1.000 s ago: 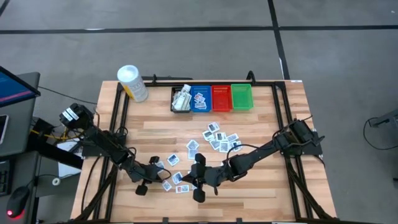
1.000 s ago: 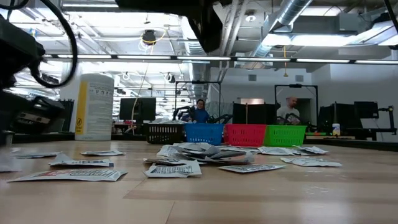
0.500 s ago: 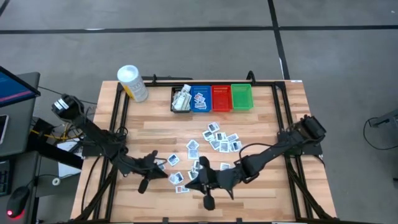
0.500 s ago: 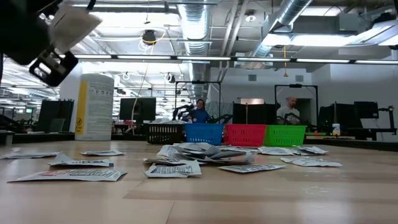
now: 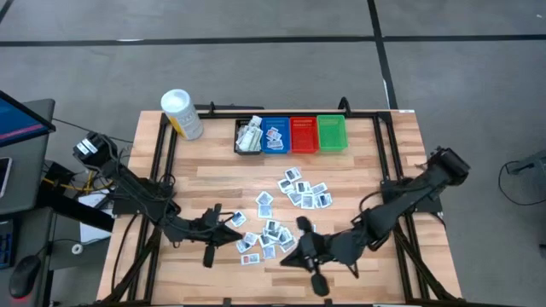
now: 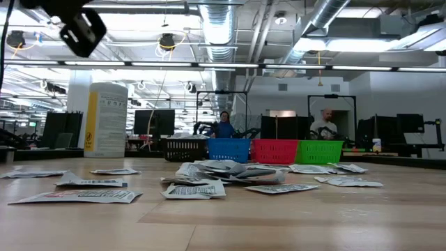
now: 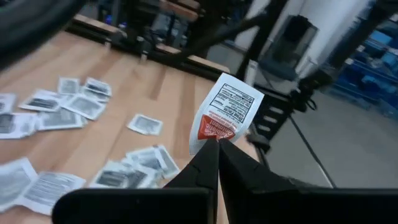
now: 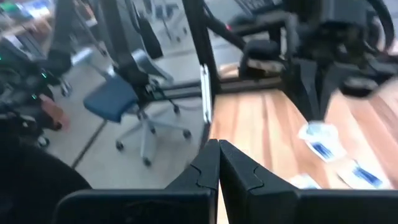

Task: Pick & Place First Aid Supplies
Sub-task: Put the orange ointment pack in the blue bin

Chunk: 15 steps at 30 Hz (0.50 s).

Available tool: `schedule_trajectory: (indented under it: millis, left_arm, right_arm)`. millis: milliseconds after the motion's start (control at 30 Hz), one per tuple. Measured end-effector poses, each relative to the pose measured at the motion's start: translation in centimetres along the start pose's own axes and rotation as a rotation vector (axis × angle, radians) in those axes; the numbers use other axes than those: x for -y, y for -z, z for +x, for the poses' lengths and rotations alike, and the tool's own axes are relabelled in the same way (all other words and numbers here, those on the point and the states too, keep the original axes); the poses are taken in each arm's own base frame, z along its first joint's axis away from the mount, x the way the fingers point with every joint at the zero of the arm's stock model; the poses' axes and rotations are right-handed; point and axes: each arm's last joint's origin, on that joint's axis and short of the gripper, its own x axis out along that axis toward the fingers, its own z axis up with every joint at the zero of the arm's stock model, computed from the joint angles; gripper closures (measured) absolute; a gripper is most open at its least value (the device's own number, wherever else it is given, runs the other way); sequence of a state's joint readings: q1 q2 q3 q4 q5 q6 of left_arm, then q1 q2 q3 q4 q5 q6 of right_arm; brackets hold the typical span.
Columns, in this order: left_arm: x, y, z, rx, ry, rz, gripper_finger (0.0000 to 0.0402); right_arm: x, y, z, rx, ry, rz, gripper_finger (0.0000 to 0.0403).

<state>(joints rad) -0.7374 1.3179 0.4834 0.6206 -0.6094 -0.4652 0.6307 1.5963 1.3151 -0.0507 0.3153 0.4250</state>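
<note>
Pinched by its lower edge in the left end effector (image 7: 214, 144) above the counter (image 5: 367, 170), a red-marked packet (image 7: 225, 112) is judged light and floppy, while the right end effector (image 8: 219, 150) is clenched empty.

Four small plastic bins (image 5: 291, 135): black, blue, red, green. One white cylindrical tub (image 5: 181, 113). About twenty-five flat white packets (image 5: 300, 193).

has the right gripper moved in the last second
Yes. In the high view the right gripper has swung toward the table's right side and near edge, away from the green bin, leaving the packets it had covered.
</note>
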Motion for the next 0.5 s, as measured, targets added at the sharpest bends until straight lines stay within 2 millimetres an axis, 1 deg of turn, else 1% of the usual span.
schedule_trajectory:
  millis: [100, 233, 367, 500]
  left_arm:
    - [-0.5, -0.6, 1.0, 0.015, -0.044, -0.017, 0.0395]
    - [-1.6, -1.8, 2.2, 0.055, -0.105, -0.035, 0.0395]
    - [-3.8, -3.0, 3.2, 0.086, -0.201, 0.003, 0.0395]
    - [-6.9, -4.3, 4.2, 0.11, -0.286, 0.0, 0.0395]
  right_arm:
    - [0.4, -0.2, -1.8, -0.074, 0.037, -0.011, 0.0402]
    - [1.2, -0.1, -3.5, -0.17, 0.082, -0.068, 0.0402]
    - [2.5, 0.3, -4.2, -0.285, 0.14, -0.182, 0.0402]
    - [4.2, 0.7, -4.5, -0.386, 0.216, -0.211, 0.0402]
